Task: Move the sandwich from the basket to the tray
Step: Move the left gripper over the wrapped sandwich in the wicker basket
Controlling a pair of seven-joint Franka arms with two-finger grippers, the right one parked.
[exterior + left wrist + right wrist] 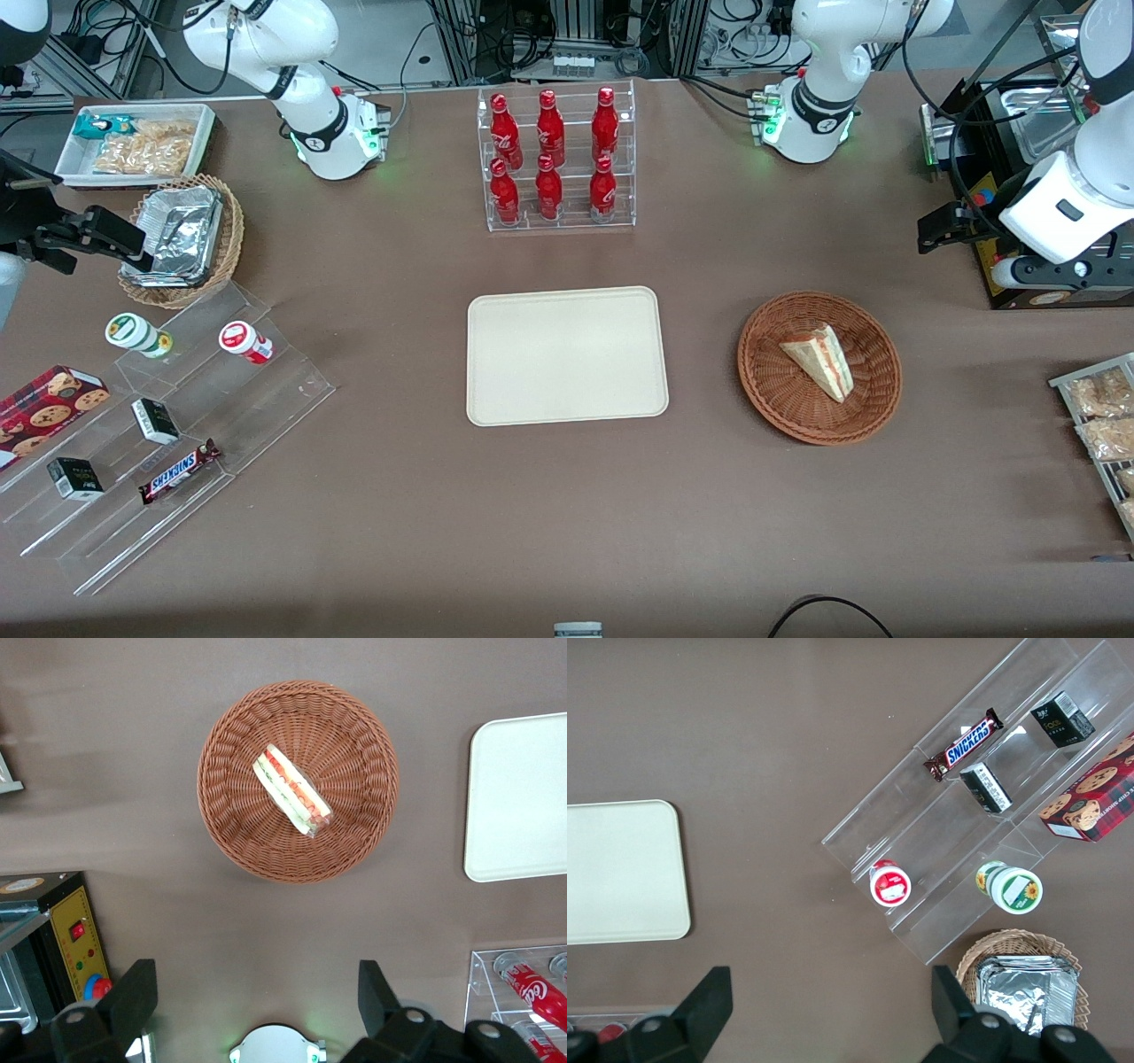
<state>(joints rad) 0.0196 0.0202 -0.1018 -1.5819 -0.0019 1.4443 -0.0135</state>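
Observation:
The sandwich (819, 359) (292, 790), a pale wedge with red and green filling at its cut edge, lies in the round reddish-brown wicker basket (771, 390) (230, 815). The cream tray (567, 354) (523, 797) lies flat beside the basket, toward the parked arm's end, with nothing on it. My left gripper (939, 229) (257, 992) hangs high above the table at the working arm's end, farther from the front camera than the basket. It is open wide, with only bare tablecloth between its fingers (133, 992).
A clear rack of red bottles (554, 159) stands farther from the front camera than the tray. A black appliance (1001, 177) sits under the working arm. Snack packets (1099, 416) lie at that table end. Acrylic steps with snacks (177, 416) and a foil-container basket (182, 239) fill the parked arm's end.

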